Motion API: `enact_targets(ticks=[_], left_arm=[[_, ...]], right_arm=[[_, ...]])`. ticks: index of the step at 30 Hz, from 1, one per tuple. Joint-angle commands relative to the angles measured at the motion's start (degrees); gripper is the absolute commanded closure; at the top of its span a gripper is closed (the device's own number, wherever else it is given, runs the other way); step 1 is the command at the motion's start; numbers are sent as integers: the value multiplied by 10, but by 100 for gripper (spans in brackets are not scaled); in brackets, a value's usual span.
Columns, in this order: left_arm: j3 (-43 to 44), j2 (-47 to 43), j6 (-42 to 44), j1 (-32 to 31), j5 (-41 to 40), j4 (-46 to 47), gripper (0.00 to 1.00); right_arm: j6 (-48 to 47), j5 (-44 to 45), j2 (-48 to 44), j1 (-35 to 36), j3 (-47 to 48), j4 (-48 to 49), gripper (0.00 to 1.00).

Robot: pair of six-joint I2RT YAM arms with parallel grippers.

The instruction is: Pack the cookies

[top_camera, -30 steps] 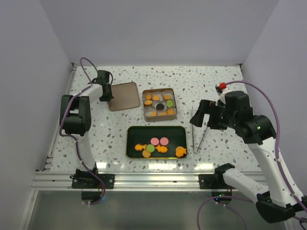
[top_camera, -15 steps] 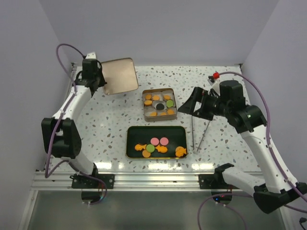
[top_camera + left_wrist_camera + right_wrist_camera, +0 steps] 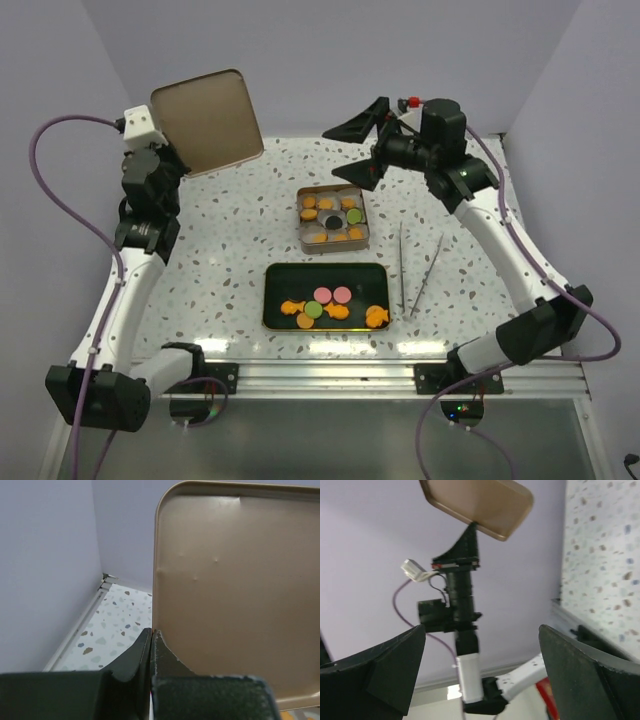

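Cookies (image 3: 322,304) sit in two lots. Orange, pink and green ones lie loose in the black tray (image 3: 300,282). More orange ones plus one green sit in the open tin (image 3: 335,247).

The tin is just below the right gripper (image 3: 358,150), on its bases side. The tray is further the same way, well apart from both grippers.

Right gripper is up in the air, fingers spread wide, nothing between them.

Left gripper (image 3: 151,634) is raised well off to the tin's left, fingers pinched together on the edge of the tan lid (image 3: 235,590). The lid is clear of the table (image 3: 470,300), broad face toward the top camera.

Two tweezers (image 3: 401,265) lie flat on the table on the right gripper's bases side, just beside the tray's right end.
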Motion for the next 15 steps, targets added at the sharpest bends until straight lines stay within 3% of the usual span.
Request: enact_targets(ticks=[1, 3, 15], left_arm=[[-18, -47, 53, -14, -37, 85, 100], [-23, -70, 69, -20, -34, 89, 100], [-35, -154, 161, -94, -37, 94, 100]], right_arm=[[199, -56, 31, 26, 26, 123, 1], [260, -61, 62, 48, 24, 156, 1], [379, -44, 205, 96, 120, 298, 1]])
